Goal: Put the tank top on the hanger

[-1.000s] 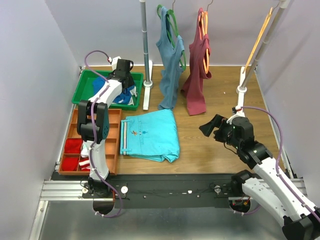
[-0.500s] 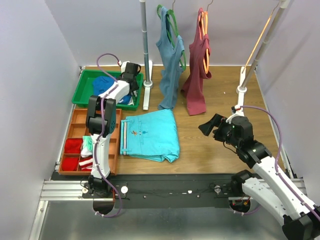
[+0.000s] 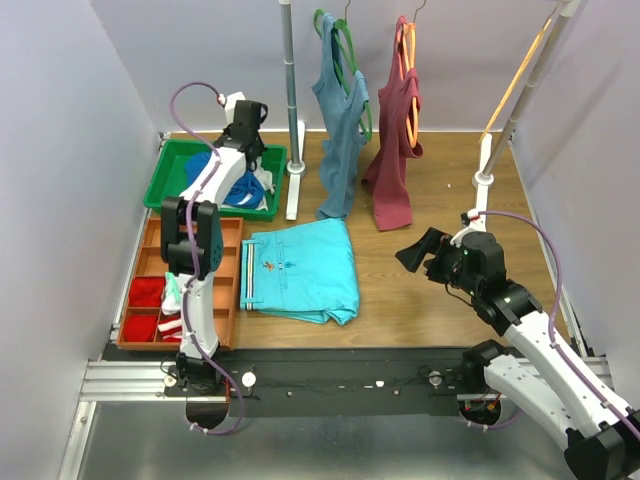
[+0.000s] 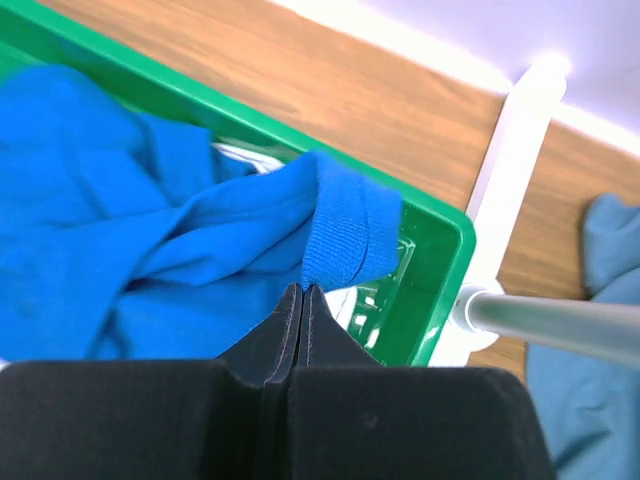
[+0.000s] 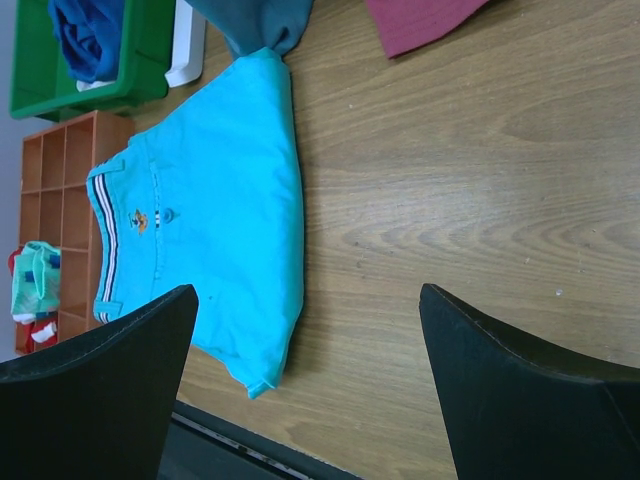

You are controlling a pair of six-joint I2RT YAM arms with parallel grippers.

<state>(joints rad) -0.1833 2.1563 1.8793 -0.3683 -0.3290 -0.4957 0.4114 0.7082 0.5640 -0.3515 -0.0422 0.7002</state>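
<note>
Left gripper (image 4: pixel 303 290) clamped on a ribbed edge of the tank top (image 4: pixel 150 250), rest heaped in the green bin (image 4: pixel 440 270); right gripper (image 5: pixel 305 300) spread wide, empty; hanger (image 3: pixel 515 85) bare at far right, so lifting and threading both remain.

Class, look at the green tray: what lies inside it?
A bunched royal blue tank top, its ribbed edge pinched by the left fingers, lies in part of the green tray. Something white shows beneath; the cloth covers the rest.
</note>
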